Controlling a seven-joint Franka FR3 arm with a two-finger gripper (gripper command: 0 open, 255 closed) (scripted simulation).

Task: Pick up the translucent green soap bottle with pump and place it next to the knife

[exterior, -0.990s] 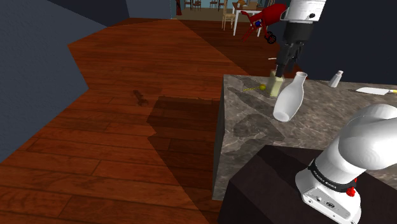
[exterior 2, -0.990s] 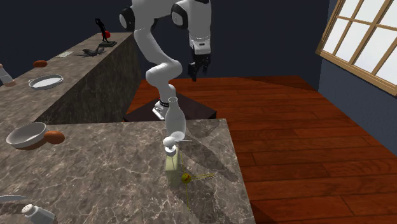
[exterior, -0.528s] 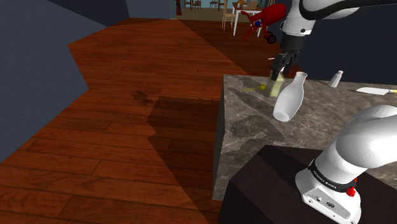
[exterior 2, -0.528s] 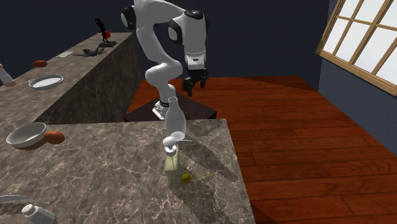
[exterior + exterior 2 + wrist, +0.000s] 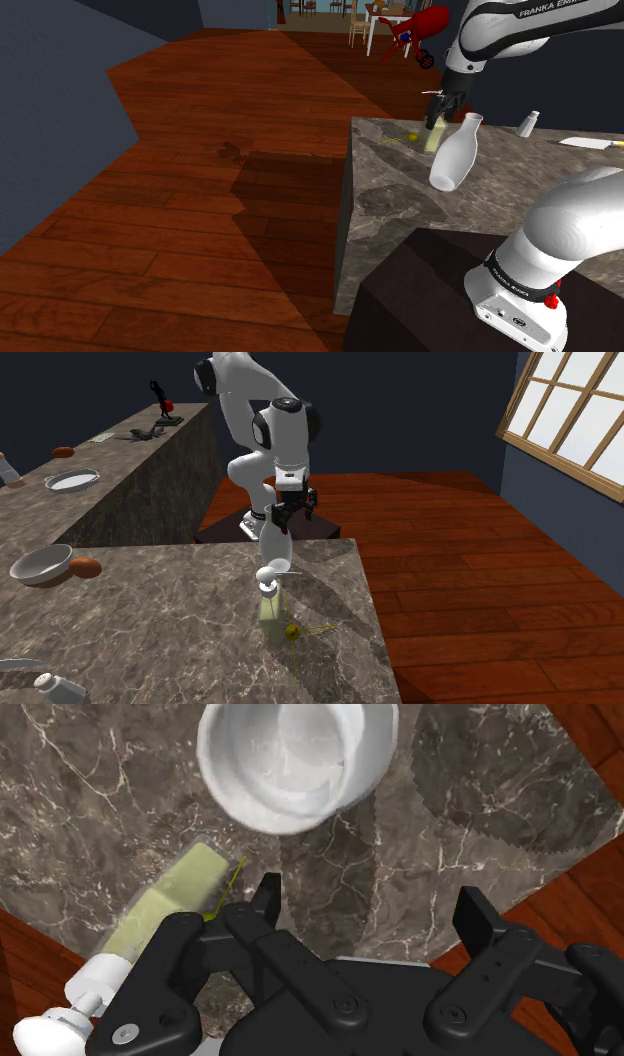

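Observation:
The green translucent soap bottle point(image 5: 432, 137) with a white pump point(image 5: 268, 577) stands near the marble counter's point(image 5: 400, 200) corner, right beside a tall white vase point(image 5: 455, 155). My gripper point(image 5: 438, 108) hangs just above the bottle's pump and the vase's mouth, fingers open. In the wrist view the bottle point(image 5: 165, 899) lies just outside one finger point(image 5: 268, 899), not between the two. The gripper point(image 5: 372, 909) has only bare counter between its fingers, and the vase's open mouth point(image 5: 295, 759) lies just ahead. The knife point(image 5: 590, 143) rests far along the counter at the shoulder view's right.
A small yellow object point(image 5: 408, 136) lies by the bottle near the counter edge. A shaker point(image 5: 527, 123) stands between bottle and knife. In the second exterior view a bowl point(image 5: 40, 564), a brown object point(image 5: 85, 565) and a plate point(image 5: 72, 479) sit at the left. Wooden floor point(image 5: 200, 200) surrounds the counter.
The arm has swung down and forward, lowering the open gripper from high above the counter to just over the bottle and vase. Bottle and vase have not moved.

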